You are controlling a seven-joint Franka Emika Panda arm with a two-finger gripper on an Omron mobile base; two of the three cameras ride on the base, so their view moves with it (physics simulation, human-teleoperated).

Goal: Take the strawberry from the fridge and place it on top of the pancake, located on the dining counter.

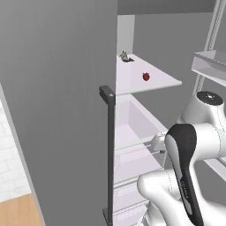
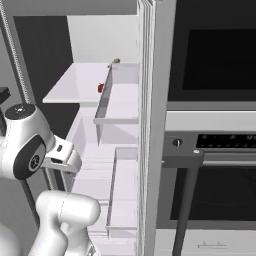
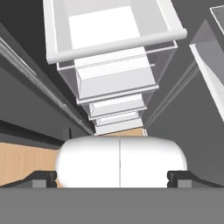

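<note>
The fridge [image 1: 57, 110] stands with its doors open, showing a white interior. The strawberry [image 1: 146, 76], tiny and red, sits on the white upper shelf [image 1: 163, 81]; from the right it shows as a strawberry [image 2: 101, 88] half behind a door bin. My gripper [image 3: 111, 177] is open, its fingertips [image 3: 43, 178] wide apart with nothing between them. It points down at the clear drawers [image 3: 113, 39], well below the shelf. The pancake and the dining counter are out of view.
A small grey-brown object [image 1: 125, 56] lies at the back of the same shelf. The left door's dark bar handle [image 1: 110, 154] stands close to my arm. Clear door bins [image 2: 120, 100] line the right door. A black-glass oven column [image 2: 215, 65] rises at right.
</note>
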